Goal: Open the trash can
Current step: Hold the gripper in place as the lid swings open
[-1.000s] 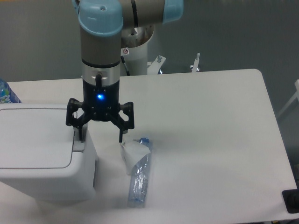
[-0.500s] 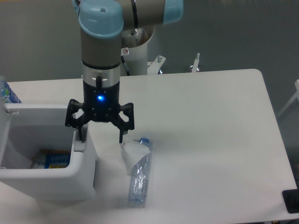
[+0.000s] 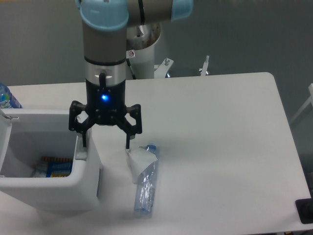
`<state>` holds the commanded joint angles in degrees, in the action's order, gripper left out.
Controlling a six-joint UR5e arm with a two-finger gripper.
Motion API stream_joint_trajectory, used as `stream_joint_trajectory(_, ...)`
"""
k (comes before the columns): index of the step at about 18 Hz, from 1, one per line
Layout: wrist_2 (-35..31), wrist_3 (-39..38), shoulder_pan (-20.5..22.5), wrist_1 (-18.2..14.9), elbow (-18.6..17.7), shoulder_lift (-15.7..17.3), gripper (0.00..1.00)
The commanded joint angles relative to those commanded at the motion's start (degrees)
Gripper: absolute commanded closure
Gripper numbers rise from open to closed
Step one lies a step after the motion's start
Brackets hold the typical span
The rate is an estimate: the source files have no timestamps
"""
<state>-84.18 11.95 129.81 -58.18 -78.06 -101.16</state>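
Observation:
The trash can (image 3: 58,188) is a boxy light-grey bin at the table's left front. Its lid (image 3: 4,132) stands swung up at the far left edge, and the inside shows, with some colourful packaging at the bottom. The small push tab (image 3: 81,155) sits on the bin's right rim. My gripper (image 3: 105,145) hangs at a slant over that rim, fingers spread wide and empty. The left fingertip (image 3: 84,144) is just above the tab; the right fingertip is outside the bin, over the table.
A crushed clear plastic bottle (image 3: 145,183) with a blue cap lies on the table just right of the bin, below the right finger. Another bottle (image 3: 7,98) shows at the left edge behind the bin. The robot's base (image 3: 142,54) stands behind the table.
One second ago the lid lay flat and shut; it has since sprung open. The gripper has risen slightly off the push tab.

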Motion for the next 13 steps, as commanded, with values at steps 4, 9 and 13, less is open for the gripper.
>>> stream_joint_trajectory(4, -8.52, 8.59, 1.41, -0.70, 2.03, 0.00, 0.00)
stream_joint_trajectory(9, -10.39, 22.11, 4.65, -6.49, 1.86, 1.75, 0.00)
stream_joint_trajectory(13, -10.39, 30.23, 6.59, -9.23, 1.33, 2.90, 0.00)
